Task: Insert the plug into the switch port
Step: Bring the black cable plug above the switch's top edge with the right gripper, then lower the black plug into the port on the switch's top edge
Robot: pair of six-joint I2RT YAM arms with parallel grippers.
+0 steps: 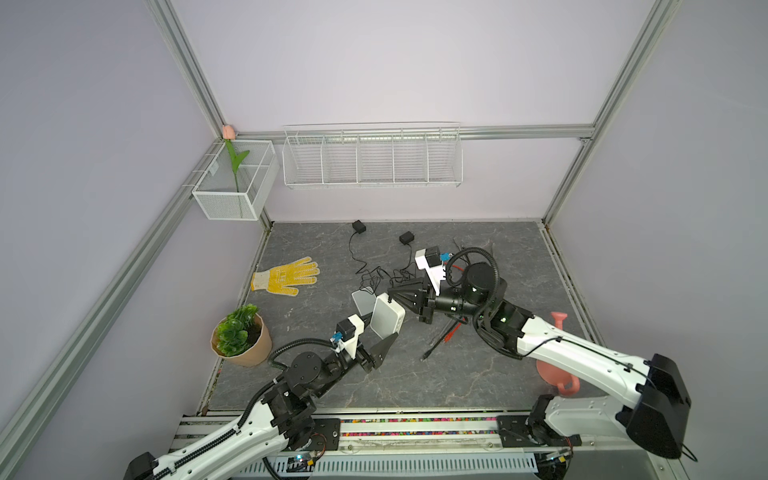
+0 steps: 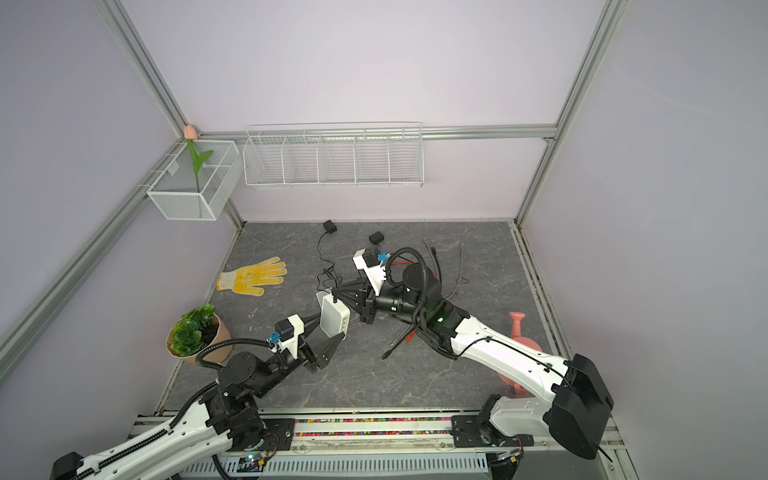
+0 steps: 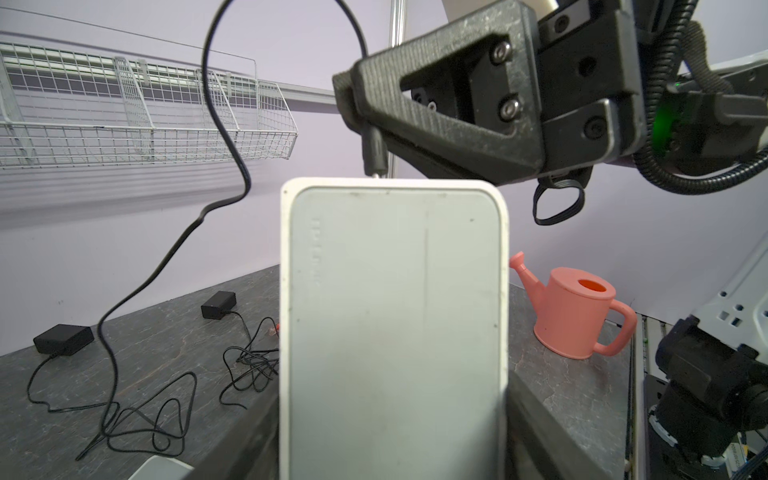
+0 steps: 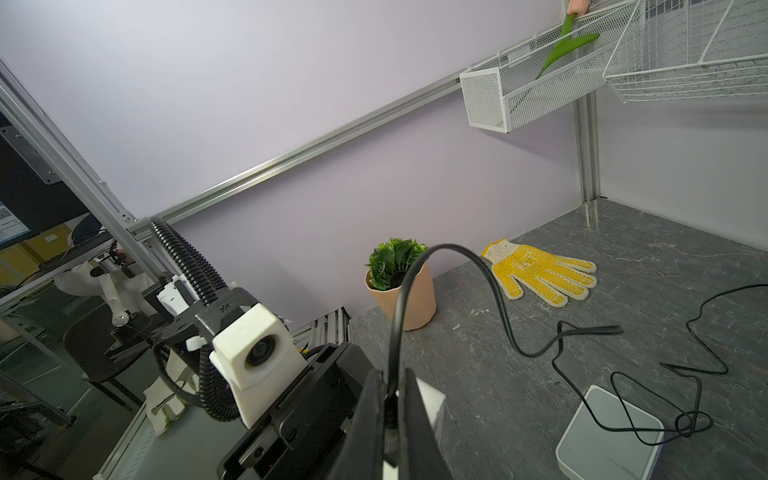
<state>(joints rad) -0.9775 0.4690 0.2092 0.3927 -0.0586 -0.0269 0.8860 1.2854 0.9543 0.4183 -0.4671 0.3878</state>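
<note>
Clamping the white switch [image 3: 395, 324] in the left gripper [image 2: 328, 329], with the jaws spread wide around its body and pressing on its sides, and holding it up off the grey table [image 1: 457, 374], tilted on end near the middle in both top views. Pinching the black plug [image 3: 376, 158] in the right gripper [image 1: 395, 296], with the jaws drawn tight together on it, and pointing it at the switch's far edge from the opposite side. Touching the plug's metal tip to that edge in the left wrist view, yet hiding the port itself, so not telling whether the tip is inside. Trailing the black cable [image 3: 224, 124] in a loop from the plug down to a tangle on the table, near two black adapters [image 1: 358, 226] by the back wall. Sharing the table with a second white box [image 4: 609, 432], lying flat with cable crossing its top and partly hidden behind the held switch in both top views. Also sharing it with a yellow dotted glove [image 1: 286, 276] and a potted plant [image 1: 241, 336] well apart on the left, and a pink watering can [image 3: 573, 311] on the right behind the right arm. Working below a long wire basket [image 1: 372, 158] on the back wall and a mesh basket [image 1: 232, 187] in the corner.
</note>
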